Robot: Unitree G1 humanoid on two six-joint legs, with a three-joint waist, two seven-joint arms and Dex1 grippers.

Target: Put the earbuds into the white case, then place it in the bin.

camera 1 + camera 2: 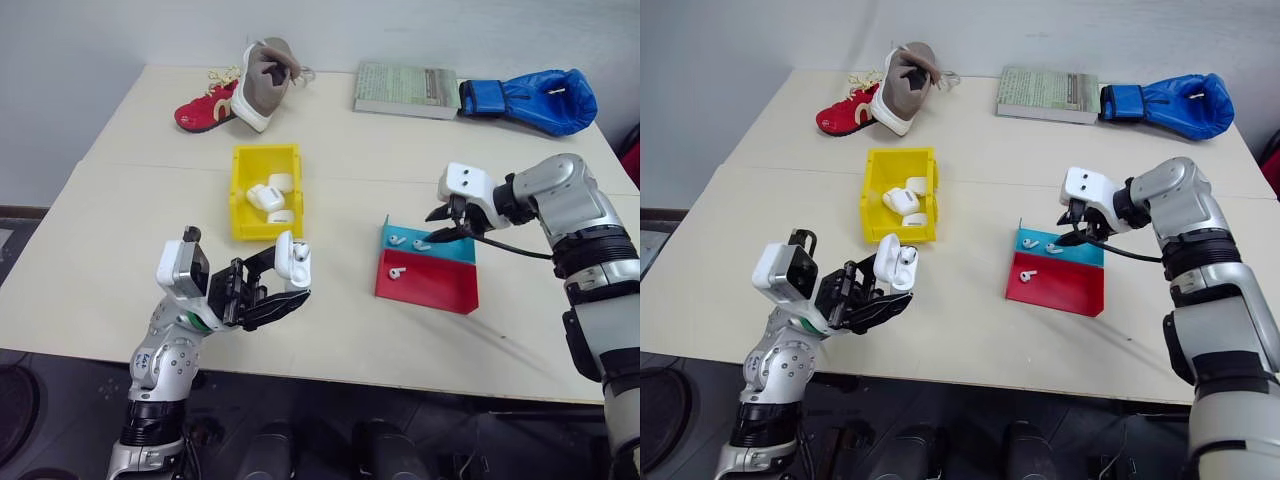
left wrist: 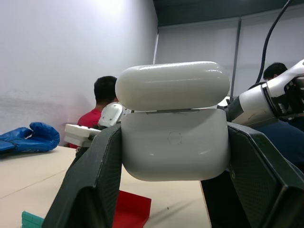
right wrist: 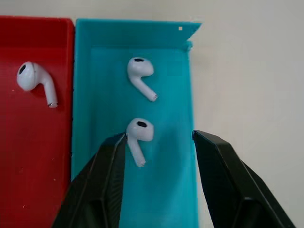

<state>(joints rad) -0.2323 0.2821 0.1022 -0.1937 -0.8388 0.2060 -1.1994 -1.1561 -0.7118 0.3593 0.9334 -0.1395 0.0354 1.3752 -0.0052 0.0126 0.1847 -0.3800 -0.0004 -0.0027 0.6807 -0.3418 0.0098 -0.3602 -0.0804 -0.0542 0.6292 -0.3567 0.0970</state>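
Left gripper (image 1: 285,285) grips white case (image 1: 293,260); open lid shows its inside.

Pale beige surface (image 1: 330,320), seam running across. At far edge: red shoe (image 1: 205,108) w/ grey-brown shoe (image 1: 262,80) leaning beside it, book (image 1: 406,90), blue boxing glove (image 1: 535,100) touching book. Mid-surface: yellow bin (image 1: 240,190). To its right, red and blue tray (image 1: 430,285).

Bin (image 1: 240,190) mid-desk (image 1: 120,280), holding cases (image 1: 268,196); tray (image 1: 440,292) to its right, holding earbuds (image 1: 398,240); shoes (image 1: 240,90), book (image 1: 405,90), glove (image 1: 535,100) along far edge.
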